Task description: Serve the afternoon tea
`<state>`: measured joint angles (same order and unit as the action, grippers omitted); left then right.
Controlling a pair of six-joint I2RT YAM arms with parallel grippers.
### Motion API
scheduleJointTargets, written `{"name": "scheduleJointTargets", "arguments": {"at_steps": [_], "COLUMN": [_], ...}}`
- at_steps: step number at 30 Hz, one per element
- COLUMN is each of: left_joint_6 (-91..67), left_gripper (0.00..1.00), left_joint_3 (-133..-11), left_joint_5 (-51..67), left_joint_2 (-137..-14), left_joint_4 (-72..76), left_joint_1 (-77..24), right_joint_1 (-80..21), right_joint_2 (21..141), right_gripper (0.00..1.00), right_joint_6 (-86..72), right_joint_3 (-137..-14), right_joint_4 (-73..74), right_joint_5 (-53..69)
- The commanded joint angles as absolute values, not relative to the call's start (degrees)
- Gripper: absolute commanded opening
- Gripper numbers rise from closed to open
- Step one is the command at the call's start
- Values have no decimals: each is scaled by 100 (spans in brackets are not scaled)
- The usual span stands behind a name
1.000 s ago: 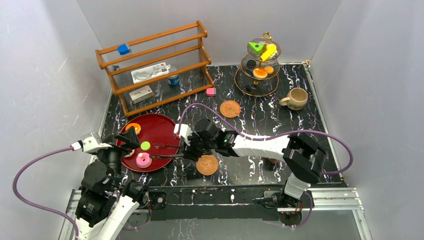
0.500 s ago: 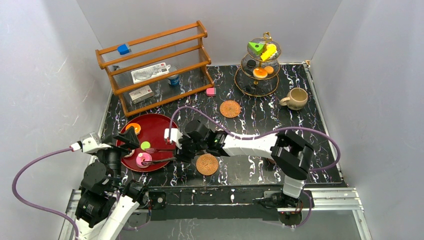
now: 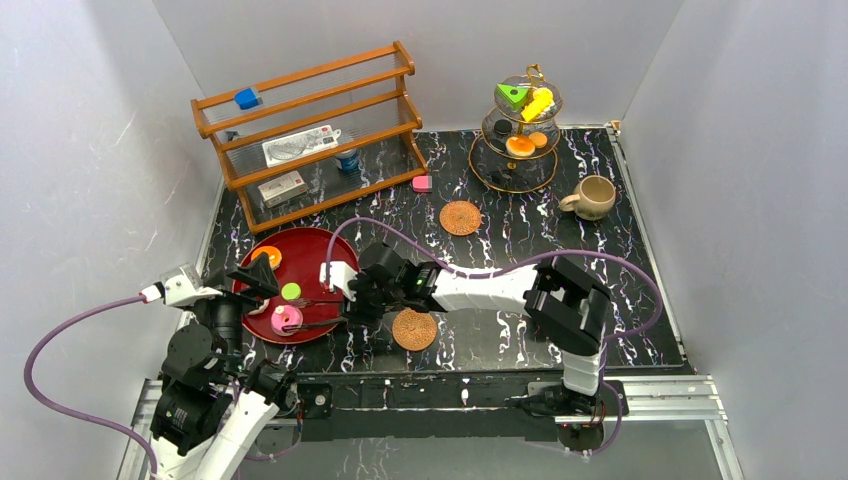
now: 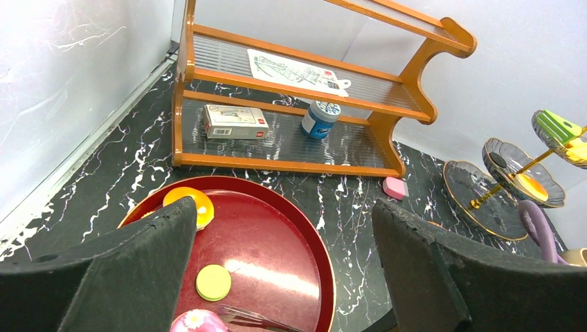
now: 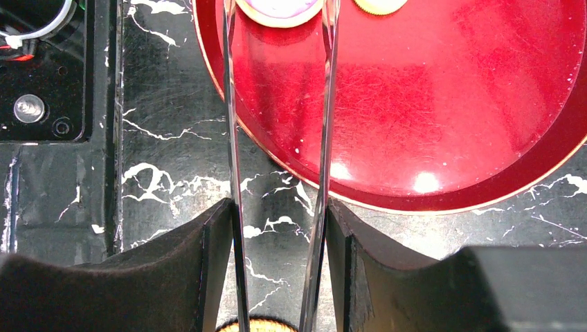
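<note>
A pink donut (image 3: 287, 319), a green disc (image 3: 291, 292) and an orange cookie (image 3: 266, 256) lie on the red tray (image 3: 318, 255). My right gripper (image 3: 352, 300) is part open, holding metal tongs (image 3: 322, 310). In the right wrist view the tong arms (image 5: 230, 138) run out from the gripper (image 5: 277, 207), one on each side of the donut (image 5: 277, 8). My left gripper (image 4: 282, 207) is open and empty above the tray's (image 4: 304, 228) left side. A beige mug (image 3: 593, 197) and two woven coasters (image 3: 460, 217) (image 3: 414, 329) sit on the table. The pinkish-brown cup is hidden.
A gold tiered stand (image 3: 520, 160) at the back holds a green wedge (image 3: 514, 95), a yellow piece (image 3: 540, 103) and an orange cookie (image 3: 520, 146). A wooden shelf (image 3: 310, 130) with boxes and a blue can stands at the back left. A pink block (image 3: 422, 183) lies beside it.
My right arm has moved left with the tongs, so their tips now reach the pink donut. The left arm has not moved.
</note>
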<state>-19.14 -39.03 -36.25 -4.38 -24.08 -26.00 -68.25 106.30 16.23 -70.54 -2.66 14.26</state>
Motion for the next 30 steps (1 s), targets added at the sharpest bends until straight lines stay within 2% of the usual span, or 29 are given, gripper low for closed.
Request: {"name": "scheduleJointTargets", "arguments": {"at_steps": [1,21,30], "left_joint_6": [-1944,-1951,-1952], "left_gripper": [94,94,94], "left_joint_3": [-3900,-3889,-3893], "left_joint_5": [-3765,-3753,-3762], "left_joint_2": [-413,-378,-378], "left_joint_4": [-2315,-2317,-2320], "left_joint_1": [-2619,-2619,-2619], "right_joint_1": [-6864,-6943,-6950], "right_joint_2": [10663,10813,10676], "right_gripper": [58,59,50], "right_joint_6": [1696,1656,1590], "right_joint_3": [-7408,-7645,-7532], "right_joint_4": [-334,-205,-306], "right_joint_5": [1375,1214,1152]}}
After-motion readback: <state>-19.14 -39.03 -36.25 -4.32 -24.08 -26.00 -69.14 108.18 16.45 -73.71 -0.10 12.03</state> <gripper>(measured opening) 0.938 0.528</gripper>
